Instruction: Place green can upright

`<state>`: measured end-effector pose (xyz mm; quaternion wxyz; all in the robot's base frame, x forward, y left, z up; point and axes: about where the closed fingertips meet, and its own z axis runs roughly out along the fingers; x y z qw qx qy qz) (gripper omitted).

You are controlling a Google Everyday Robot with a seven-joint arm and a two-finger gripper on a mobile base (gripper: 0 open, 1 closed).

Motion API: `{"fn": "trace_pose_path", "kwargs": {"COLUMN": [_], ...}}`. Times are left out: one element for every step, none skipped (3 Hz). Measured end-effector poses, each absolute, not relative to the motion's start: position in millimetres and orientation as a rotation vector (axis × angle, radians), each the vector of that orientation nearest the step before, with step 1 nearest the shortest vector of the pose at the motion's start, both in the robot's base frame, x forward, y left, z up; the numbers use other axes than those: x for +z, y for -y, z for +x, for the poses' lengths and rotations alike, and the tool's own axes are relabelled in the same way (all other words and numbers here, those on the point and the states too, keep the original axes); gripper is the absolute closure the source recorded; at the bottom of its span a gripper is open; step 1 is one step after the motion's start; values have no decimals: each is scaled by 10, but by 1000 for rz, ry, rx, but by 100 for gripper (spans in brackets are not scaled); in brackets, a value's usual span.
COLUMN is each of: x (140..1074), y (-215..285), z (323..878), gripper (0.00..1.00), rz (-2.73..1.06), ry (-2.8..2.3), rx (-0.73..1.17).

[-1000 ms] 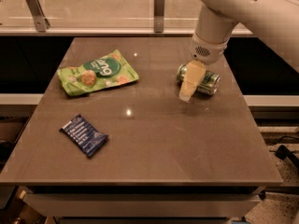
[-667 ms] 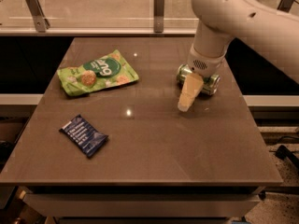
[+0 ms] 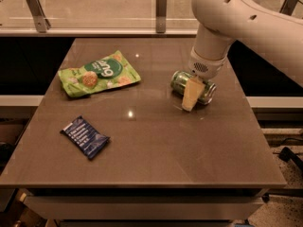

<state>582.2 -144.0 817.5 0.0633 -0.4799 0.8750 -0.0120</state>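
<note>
Near the right edge of the desk (image 3: 151, 164), a little toward the far side: green can (image 3: 179, 82), lying on its side. Directly over it, the gripper (image 3: 191, 94), lowered from above, its pale part across the front of the can and touching it. Not possible to tell whether spread or pinching. Toward the far left corner, green snack bag (image 3: 98, 73); nearer the front left corner, dark blue packet (image 3: 85, 136).

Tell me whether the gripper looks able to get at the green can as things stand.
Probably yes. The gripper is right at the green can, which lies on its side on the table. Nothing stands between them; the snack bag and the blue packet lie well away from it.
</note>
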Motion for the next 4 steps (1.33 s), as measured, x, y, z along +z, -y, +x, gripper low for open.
{"fn": "trace_pose_path", "kwargs": {"x": [8171, 8215, 8201, 8202], "y": [1437, 1437, 1433, 1433], "z": [5824, 5824, 5827, 5827], "gripper": [64, 88, 100, 100], "rz": [-1451, -1451, -1452, -1452], "ry": [-2643, -2643, -2643, -2642], "rx": [-36, -36, -35, -35]}}
